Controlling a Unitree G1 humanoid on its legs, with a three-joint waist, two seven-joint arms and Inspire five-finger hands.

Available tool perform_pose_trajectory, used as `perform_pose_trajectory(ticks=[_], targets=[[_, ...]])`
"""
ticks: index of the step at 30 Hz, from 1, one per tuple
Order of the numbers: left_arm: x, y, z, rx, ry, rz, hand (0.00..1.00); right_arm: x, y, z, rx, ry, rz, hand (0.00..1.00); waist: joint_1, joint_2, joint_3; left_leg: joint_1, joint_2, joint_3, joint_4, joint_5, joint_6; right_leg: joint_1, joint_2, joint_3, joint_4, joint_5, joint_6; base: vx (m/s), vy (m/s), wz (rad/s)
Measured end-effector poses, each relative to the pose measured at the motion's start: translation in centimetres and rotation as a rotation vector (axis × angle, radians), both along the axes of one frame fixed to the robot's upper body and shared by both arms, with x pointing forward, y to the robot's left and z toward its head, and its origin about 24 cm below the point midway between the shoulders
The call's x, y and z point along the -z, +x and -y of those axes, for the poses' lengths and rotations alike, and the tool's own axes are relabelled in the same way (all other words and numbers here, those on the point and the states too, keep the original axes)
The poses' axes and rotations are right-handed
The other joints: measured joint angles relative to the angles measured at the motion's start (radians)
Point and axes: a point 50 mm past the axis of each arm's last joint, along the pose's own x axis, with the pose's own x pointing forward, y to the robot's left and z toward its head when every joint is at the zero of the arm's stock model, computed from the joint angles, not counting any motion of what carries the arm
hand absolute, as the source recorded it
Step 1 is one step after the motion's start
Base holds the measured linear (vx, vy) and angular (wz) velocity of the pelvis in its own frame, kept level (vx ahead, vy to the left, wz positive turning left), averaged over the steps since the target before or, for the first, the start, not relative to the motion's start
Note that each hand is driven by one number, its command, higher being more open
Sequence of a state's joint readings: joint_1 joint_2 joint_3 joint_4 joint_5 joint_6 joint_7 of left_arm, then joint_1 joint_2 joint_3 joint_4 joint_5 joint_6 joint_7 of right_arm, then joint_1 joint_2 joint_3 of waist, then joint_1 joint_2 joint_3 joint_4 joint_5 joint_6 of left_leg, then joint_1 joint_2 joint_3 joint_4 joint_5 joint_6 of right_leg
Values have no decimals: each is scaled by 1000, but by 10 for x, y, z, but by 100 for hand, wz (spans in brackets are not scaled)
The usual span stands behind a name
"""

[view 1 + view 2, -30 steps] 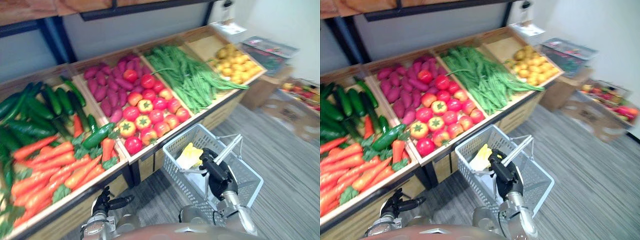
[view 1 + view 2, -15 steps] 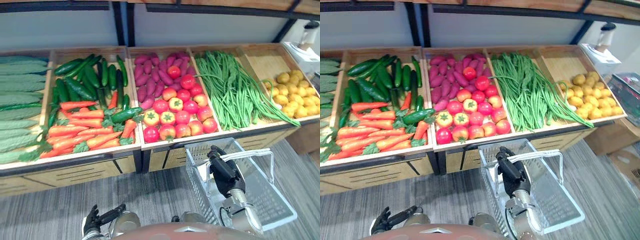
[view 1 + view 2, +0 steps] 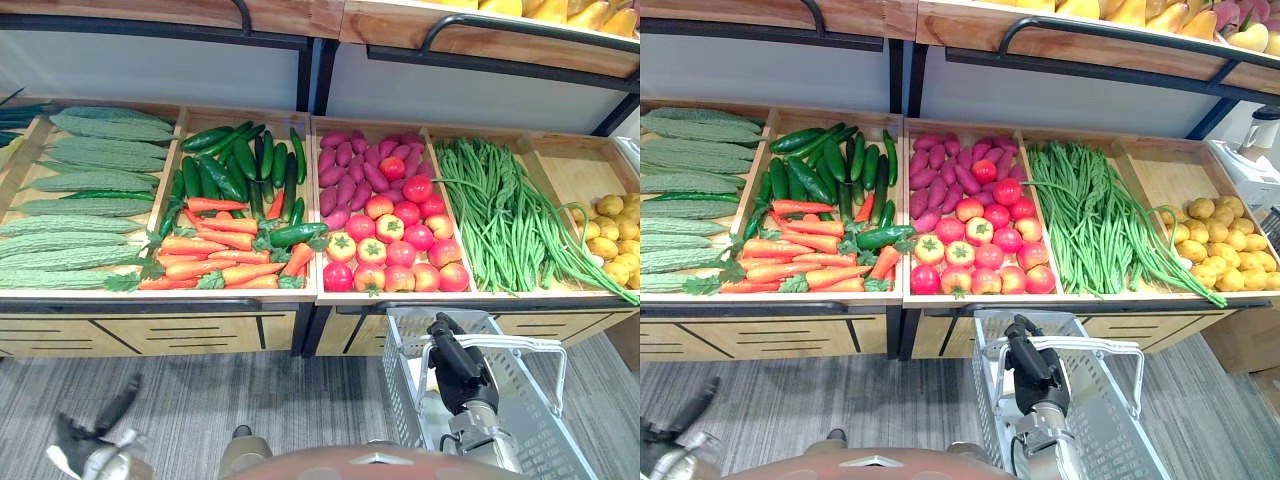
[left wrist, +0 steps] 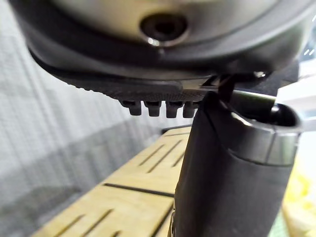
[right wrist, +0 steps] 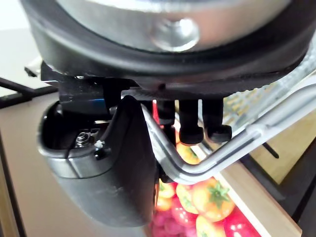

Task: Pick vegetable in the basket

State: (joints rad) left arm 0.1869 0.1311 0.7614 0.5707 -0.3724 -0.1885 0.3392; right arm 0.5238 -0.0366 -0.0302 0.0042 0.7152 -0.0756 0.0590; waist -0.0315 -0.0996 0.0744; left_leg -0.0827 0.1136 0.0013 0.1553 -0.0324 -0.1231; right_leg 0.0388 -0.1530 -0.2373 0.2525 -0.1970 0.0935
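Grey mesh basket (image 3: 402,375), pale handle (image 3: 512,342) clasped in dark right hand (image 3: 456,366)

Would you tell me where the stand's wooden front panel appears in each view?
Left eye view: wooden front panel, lower left, under carrots.
Right eye view: panel, lower left.
Left wrist view: panel past left robot hand.
Right wrist view: panel beyond basket handle.
Shared landmark: dark slots.

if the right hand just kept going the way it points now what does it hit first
Probably the tomatoes at the front of the wooden display: the right hand, curled round the basket handle, aims at them. Depth is unclear, so the display's front edge could come first.
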Motion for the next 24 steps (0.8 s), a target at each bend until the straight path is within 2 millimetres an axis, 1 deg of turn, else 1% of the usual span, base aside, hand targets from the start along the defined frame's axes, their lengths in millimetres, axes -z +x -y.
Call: perform_pose_trajectory(ticks=[1, 2, 4, 6, 7, 8, 9, 12, 13, 14, 15, 16, 17, 18, 20, 21, 22, 23, 24], targets=[[-7, 1, -6, -24, 28, 29, 100, 0, 0, 0, -1, 0, 0, 0, 0, 2, -1, 5, 0, 3, -9, 1, 0, 2, 0, 2, -2, 1, 0, -39, 13, -10], [-25, 6, -17, -76, 101, 91, 100, 0, 0, 0, -5, -1, -2, 0, 1, 11, -9, 10, 1, 10, -24, 6, 1, 0, 2, 11, -9, 4, 0, -37, 8, -12], [-40, 5, -26, -121, 168, 130, 100, 0, 0, 1, -11, -7, -2, 0, 2, 24, -16, 23, 3, 26, -44, 12, 7, -2, 5, 25, -15, 11, -1, -26, 5, -18], [-70, 9, -35, -169, 283, 208, 100, 2, -1, 4, -19, -20, -15, 0, 3, 41, -32, 29, 7, 43, -59, 19, 6, -6, 10, 36, -29, 23, -2, -20, 15, -19], [-79, 11, -36, -177, 313, 229, 100, 3, -1, 4, -25, -24, -19, 0, 6, 43, -35, 34, 10, 50, -61, 22, 2, -8, 13, 44, -30, 25, -2, -23, 15, -27], [-102, 15, -39, -186, 412, 263, 100, 4, 0, 4, -36, -29, -25, 0, 8, 46, -40, 41, 14, 60, -72, 26, -1, -9, 16, 54, -32, 28, -4, -27, 5, -20], [-112, 17, -39, -185, 454, 285, 100, 4, 0, 4, -36, -29, -25, 0, 6, 47, -43, 41, 15, 60, -75, 29, 0, -10, 17, 54, -33, 29, -5, -37, 3, -15], [-157, 25, -36, -172, 647, 387, 100, 3, 2, 5, -38, -32, -19, 0, 3, 47, -43, 45, 21, 77, -94, 37, 4, -27, 20, 72, -32, 33, -8, -38, 11, -15], [-175, 27, -34, -152, 725, 421, 100, 3, 2, 6, -38, -36, -20, 0, 3, 51, -44, 56, 22, 88, -110, 44, 3, -31, 21, 81, -34, 34, -8, -22, -2, -19], [-187, 29, -34, -132, 780, 431, 100, 3, 1, 7, -37, -38, -20, 0, 2, 55, -47, 59, 21, 93, -122, 47, 0, -35, 24, 85, -35, 34, -7, -13, -12, -19], [-206, 35, -35, -81, 855, 453, 100, 2, 2, 8, -36, -42, -18, 0, 1, 61, -51, 61, 22, 101, -130, 56, 1, -41, 27, 91, -39, 38, -5, -7, -9, -12], [-209, 37, -35, -67, 871, 455, 100, 2, 2, 8, -36, -43, -18, 0, 1, 62, -52, 62, 22, 103, -132, 57, 0, -41, 27, 93, -41, 40, -6, 21, -3, -17], [-230, 48, -37, 36, 960, 451, 100, 2, 2, 11, -45, -54, -18, 0, 4, 68, -57, 72, 24, 113, -148, 64, 1, -40, 31, 102, -49, 48, -5, 21, 7, -13], [-238, 54, -37, 84, 990, 457, 100, 1, 2, 12, -51, -58, -15, 0, 5, 69, -57, 73, 23, 114, -152, 68, -2, -41, 31, 103, -50, 49, -5, 20, 9, -11], [-269, 83, -32, 316, 1099, 466, 100, -1, 3, 16, -69, -72, -4, 0, 7, 70, -60, 75, 21, 118, -163, 75, 0, -50, 30, 107, -49, 51, -4, 1, 8, -4], [-275, 92, -30, 376, 1119, 460, 100, -1, 4, 16, -76, -73, 1, 0, 7, 70, -60, 74, 21, 121, -165, 76, 0, -54, 30, 109, -48, 51, -4, -7, 10, -10], [-282, 109, -26, 495, 1142, 445, 100, -2, 5, 16, -94, -75, 12, 0, 5, 71, -61, 76, 20, 127, -176, 82, 0, -58, 30, 114, -48, 53, -3, -17, 10, -9], [-285, 118, -23, 550, 1148, 435, 100, -3, 5, 16, -105, -78, 16, 0, 4, 73, -62, 77, 20, 130, -182, 85, 1, -62, 30, 117, -48, 54, -2, -23, 19, -17], [-284, 136, -16, 677, 1147, 406, 100, -5, 7, 17, -128, -82, 29, 0, 3, 74, -69, 78, 18, 140, -194, 90, 3, -73, 30, 128, -47, 56, 0, -15, 15, -15]])
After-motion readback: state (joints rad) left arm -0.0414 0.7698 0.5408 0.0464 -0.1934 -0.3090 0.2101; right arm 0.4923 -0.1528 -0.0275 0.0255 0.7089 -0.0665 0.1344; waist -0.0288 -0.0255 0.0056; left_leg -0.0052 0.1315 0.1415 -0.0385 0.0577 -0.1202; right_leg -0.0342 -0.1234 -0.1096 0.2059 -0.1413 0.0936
